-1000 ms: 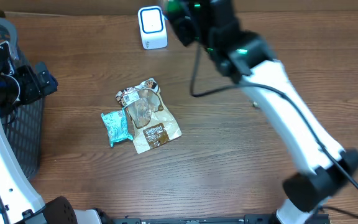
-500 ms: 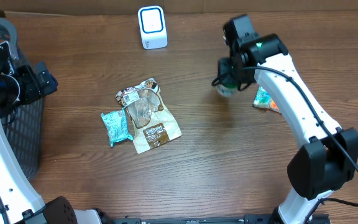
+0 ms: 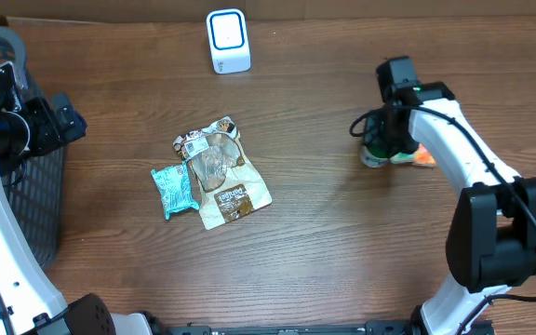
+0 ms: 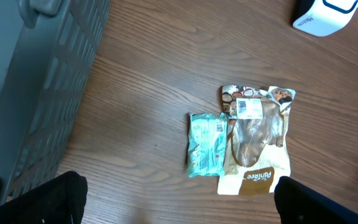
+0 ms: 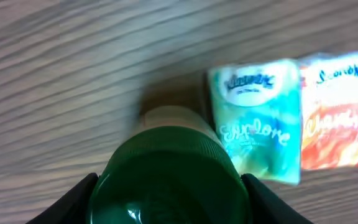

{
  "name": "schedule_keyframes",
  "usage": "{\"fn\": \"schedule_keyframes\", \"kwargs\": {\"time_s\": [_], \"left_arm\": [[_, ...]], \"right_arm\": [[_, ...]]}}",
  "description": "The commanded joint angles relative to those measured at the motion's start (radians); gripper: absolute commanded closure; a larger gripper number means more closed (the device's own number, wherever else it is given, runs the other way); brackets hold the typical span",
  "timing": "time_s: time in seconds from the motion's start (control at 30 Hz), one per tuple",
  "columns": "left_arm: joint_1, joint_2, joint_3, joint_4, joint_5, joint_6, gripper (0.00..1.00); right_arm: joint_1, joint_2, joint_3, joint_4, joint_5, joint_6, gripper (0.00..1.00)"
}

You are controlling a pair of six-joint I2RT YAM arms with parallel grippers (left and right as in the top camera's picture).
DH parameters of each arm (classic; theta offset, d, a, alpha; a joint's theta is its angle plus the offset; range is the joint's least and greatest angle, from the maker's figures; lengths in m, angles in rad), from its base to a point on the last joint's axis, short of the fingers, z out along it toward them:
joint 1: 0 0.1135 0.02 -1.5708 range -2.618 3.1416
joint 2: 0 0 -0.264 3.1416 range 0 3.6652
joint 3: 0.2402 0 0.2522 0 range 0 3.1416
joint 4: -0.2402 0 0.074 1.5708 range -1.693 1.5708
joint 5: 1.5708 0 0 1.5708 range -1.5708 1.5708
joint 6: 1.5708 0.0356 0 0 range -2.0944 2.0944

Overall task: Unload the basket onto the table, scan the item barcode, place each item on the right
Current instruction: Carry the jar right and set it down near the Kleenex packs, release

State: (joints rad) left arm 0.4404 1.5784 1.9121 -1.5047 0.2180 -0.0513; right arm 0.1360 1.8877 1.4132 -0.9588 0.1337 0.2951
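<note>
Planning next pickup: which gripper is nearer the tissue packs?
Right. Right gripper, holding a bottle, is beside the tissue packs; left gripper is far off by the basket.

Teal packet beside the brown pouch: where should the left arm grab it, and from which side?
Probably pinch a short end, coming straight down from above. The teal packet lies flat with one long edge against the brown pouch, so jaws across its width may catch the pouch; both ends look clear.
</note>
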Motion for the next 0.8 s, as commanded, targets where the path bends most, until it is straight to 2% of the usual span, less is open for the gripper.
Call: {"fn": "schedule_keyframes", "kwargs": {"time_s": [0.0, 0.07, 0.3, 0.37, 0.6, 0.77], "left_arm": [[-0.002, 0.006, 0.02, -0.002, 0.015, 0.014, 0.0], [-0.002, 0.006, 0.02, -0.002, 0.015, 0.014, 0.0], [-0.002, 0.006, 0.02, -0.002, 0.015, 0.014, 0.01], [-0.002, 0.006, 0.02, -0.002, 0.015, 0.014, 0.0], [-0.002, 0.006, 0.02, -0.002, 0.015, 0.015, 0.0], [-0.002, 0.006, 0.02, -0.002, 0.015, 0.014, 0.0]], "right_arm": [[-0.032, -0.011, -0.018, 0.006, 0.015, 0.011, 0.82], [-0.044, -0.011, -0.018, 0.011, 0.016, 0.012, 0.77], [-0.087, -0.011, -0.018, 0.027, 0.033, 0.013, 0.75], [-0.093, -0.011, -0.018, 0.027, 0.033, 0.013, 0.7], [-0.113, -0.012, 0.009, 0.019, 0.022, 0.027, 0.48], [-0.121, -0.012, 0.14, -0.115, -0.018, 0.011, 0.25]]}}
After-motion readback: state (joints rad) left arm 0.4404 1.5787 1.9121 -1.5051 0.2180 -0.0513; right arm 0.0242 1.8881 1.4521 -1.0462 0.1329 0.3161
